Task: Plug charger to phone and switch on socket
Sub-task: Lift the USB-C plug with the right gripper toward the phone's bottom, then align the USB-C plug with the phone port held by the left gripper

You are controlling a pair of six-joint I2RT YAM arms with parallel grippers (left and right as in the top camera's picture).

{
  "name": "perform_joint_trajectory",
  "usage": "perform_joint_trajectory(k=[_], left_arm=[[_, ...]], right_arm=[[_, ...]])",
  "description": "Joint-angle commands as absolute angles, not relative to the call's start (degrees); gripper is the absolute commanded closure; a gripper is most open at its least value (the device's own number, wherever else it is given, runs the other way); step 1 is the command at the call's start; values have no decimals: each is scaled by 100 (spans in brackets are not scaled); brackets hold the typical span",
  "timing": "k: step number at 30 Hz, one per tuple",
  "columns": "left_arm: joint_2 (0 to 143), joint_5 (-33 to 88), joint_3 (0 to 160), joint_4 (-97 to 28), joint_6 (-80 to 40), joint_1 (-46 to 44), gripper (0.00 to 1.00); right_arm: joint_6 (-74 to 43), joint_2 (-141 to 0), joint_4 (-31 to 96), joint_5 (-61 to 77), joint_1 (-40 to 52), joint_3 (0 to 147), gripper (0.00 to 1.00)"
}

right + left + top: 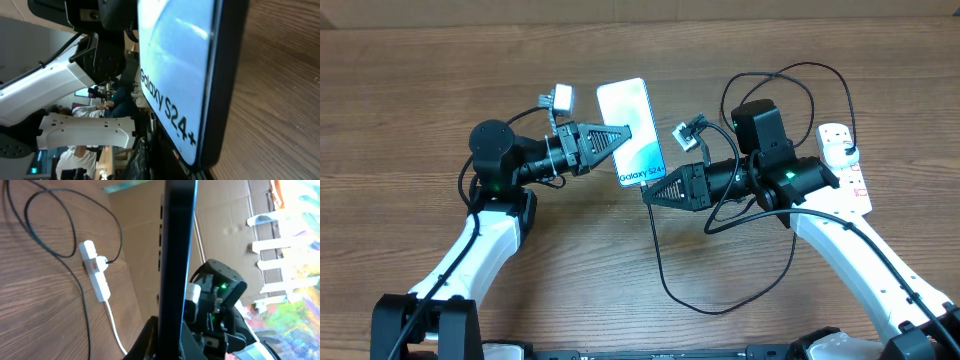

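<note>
The phone (630,120) is held off the table, its light blue screen with "Galaxy S24+" facing up. My left gripper (618,140) is shut on its side edge. In the left wrist view the phone (177,255) shows edge-on between the jaws (175,345). My right gripper (652,192) is at the phone's lower end, shut on the plug end of the charger. The phone fills the right wrist view (175,65) just above those jaws (170,160), where the plug tip itself is hidden. The black cable (665,270) loops over the table to the white socket strip (845,165), which also shows in the left wrist view (95,275).
The strip's thick white cord (115,330) runs along the table toward the front. A cardboard wall (225,230) stands behind the table. The cable's loops (60,235) lie on the wood between the arms and the strip.
</note>
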State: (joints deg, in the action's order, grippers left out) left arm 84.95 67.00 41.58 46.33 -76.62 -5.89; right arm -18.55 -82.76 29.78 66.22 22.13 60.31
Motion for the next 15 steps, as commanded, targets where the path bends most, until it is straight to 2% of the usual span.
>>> perform_joint_trajectory(k=[1, 15], left_arm=[[8471, 6716, 4204, 4890, -8068, -589, 96], [8471, 6823, 4204, 4864, -8149, -462, 96]], right_arm=[[-2018, -8219, 3004, 6565, 2200, 6012, 96], [-1944, -8219, 3013, 6735, 2045, 6012, 96]])
